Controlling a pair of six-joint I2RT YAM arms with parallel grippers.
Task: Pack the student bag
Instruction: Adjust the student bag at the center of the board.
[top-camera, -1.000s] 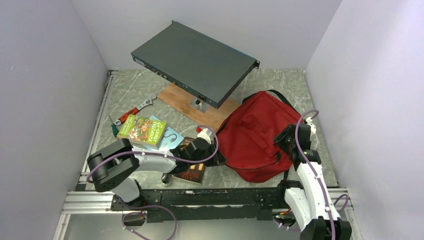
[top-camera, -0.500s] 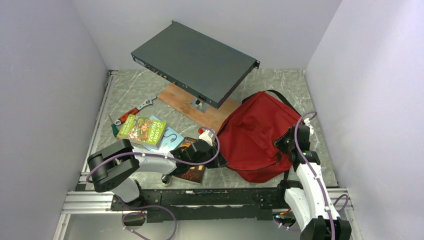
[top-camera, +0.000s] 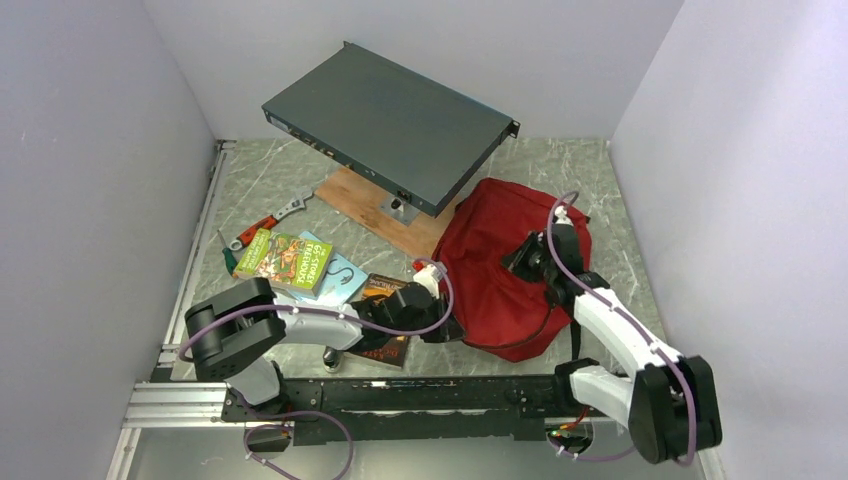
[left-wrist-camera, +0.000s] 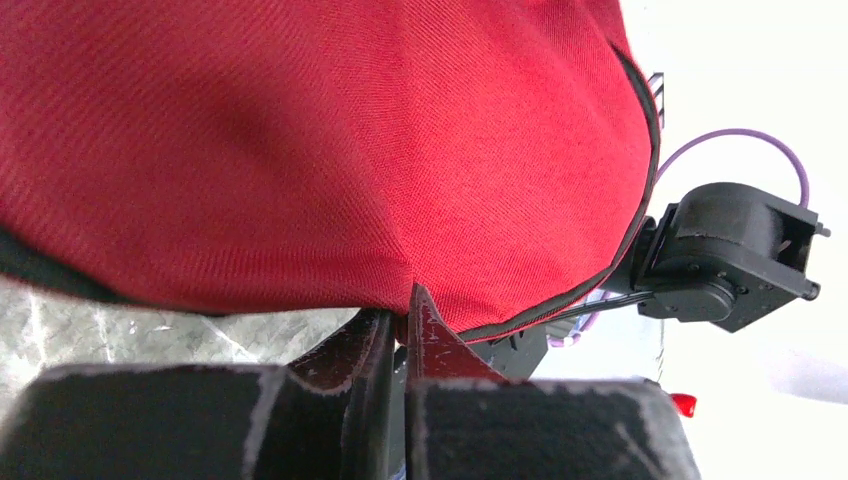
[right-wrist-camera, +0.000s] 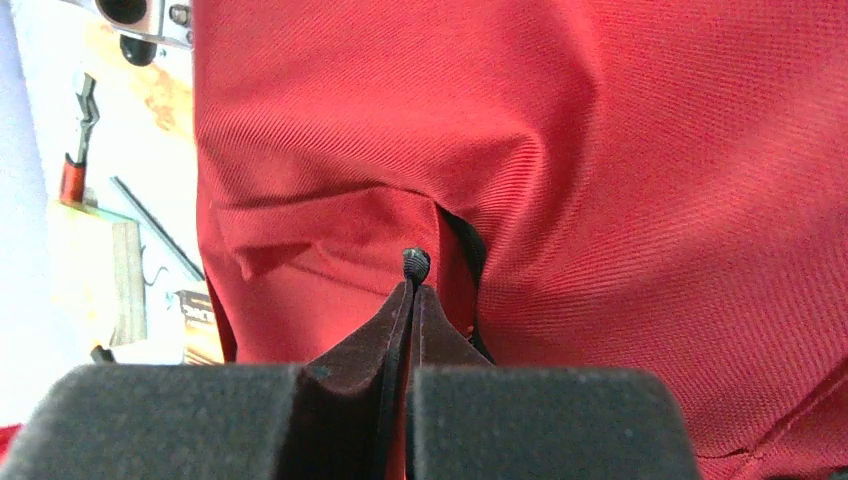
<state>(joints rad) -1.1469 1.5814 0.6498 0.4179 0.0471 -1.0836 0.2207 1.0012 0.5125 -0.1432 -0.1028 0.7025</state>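
left hand (top-camera: 455, 328) low, right hand (top-camera: 521, 264) atop — both pinching student bag (top-camera: 490, 285)

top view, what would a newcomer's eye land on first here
The red student bag slumps at centre right, with both arms on it: the left fingers pinch a fold at its near-left edge, the right fingers are shut on a small black tab on top. Behind it, a flat dark grey metal box stands over a wooden board.

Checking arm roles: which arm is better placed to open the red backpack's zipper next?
Right, probably. The right gripper is shut on a small black pull on the red backpack; the left gripper only pinches fabric at its edge.
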